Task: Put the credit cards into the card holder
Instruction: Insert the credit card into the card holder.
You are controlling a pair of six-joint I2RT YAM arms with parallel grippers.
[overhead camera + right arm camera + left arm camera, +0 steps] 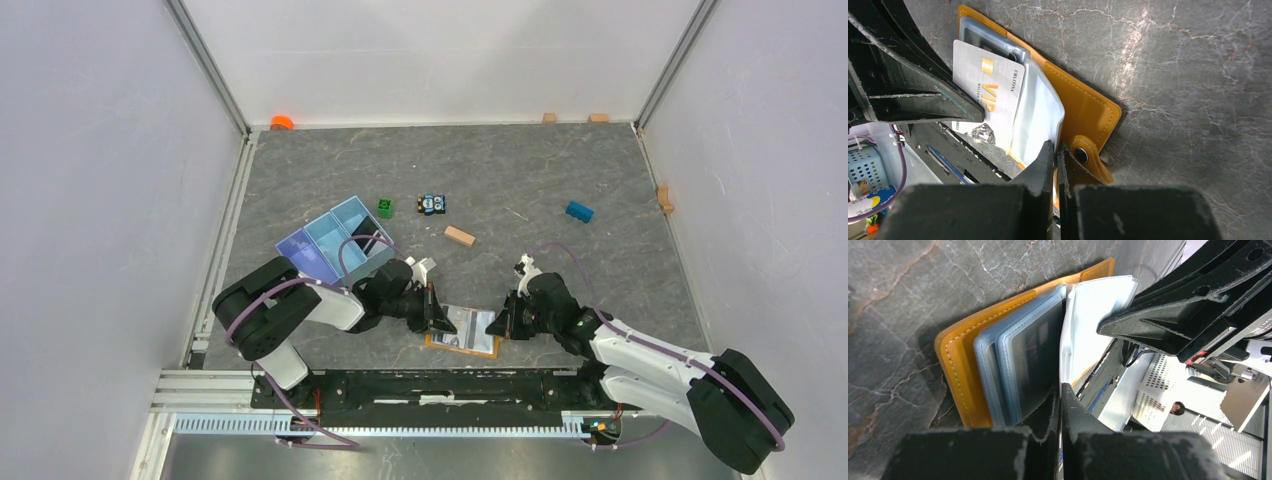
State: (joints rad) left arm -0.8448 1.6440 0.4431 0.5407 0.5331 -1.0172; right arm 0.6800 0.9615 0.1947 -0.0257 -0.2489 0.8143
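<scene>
The card holder (488,349) (960,370) (1088,105) lies open like a book near the table's front edge, orange outside with clear sleeves inside. My left gripper (437,318) (1059,390) is shut on the edge of a pale credit card (990,92) (1095,320) with a gold "VIP" print, which stands over the open sleeves. A darker card (1033,350) shows through a sleeve on the left page. My right gripper (503,325) (1054,150) is shut on the edge of a raised sleeve, beside the holder's snap tab (1088,157).
A light blue divided tray (335,245) sits just behind my left arm. Further back lie a green block (384,208), a toy car (432,204), a wooden block (459,236) and a blue block (578,211). The metal rail (430,385) runs right in front of the holder.
</scene>
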